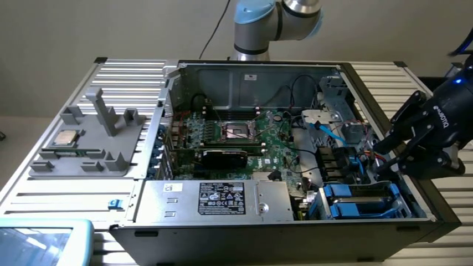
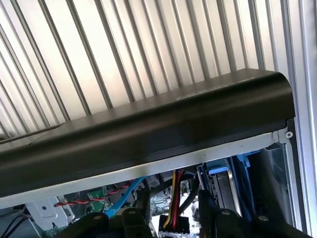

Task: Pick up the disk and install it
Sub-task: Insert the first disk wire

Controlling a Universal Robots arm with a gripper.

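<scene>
An open computer case (image 1: pixel 244 233) lies on a ribbed metal table. In its drive bay, at the near corner on the exterior view's right, I see the disk (image 1: pixel 360 195), silver-grey with blue rails along its edges. In the wrist view the disk (image 2: pixel 221 184) shows as a grey slab with a blue rail beside it, under the case's black side wall (image 2: pixel 148 134). My gripper (image 1: pixel 386 158) hangs over that side of the case, just above the bay and the cables behind it. Its fingers (image 2: pixel 218 218) stand open with nothing held between them.
A power supply with a black label (image 1: pixel 221 199) fills the near side of the case. The motherboard (image 1: pixel 236 138) lies in the middle. Blue, red and yellow cables (image 2: pixel 173 208) run below the gripper. A grey fixture with a small silver chip (image 1: pixel 68 137) stands on the exterior view's left.
</scene>
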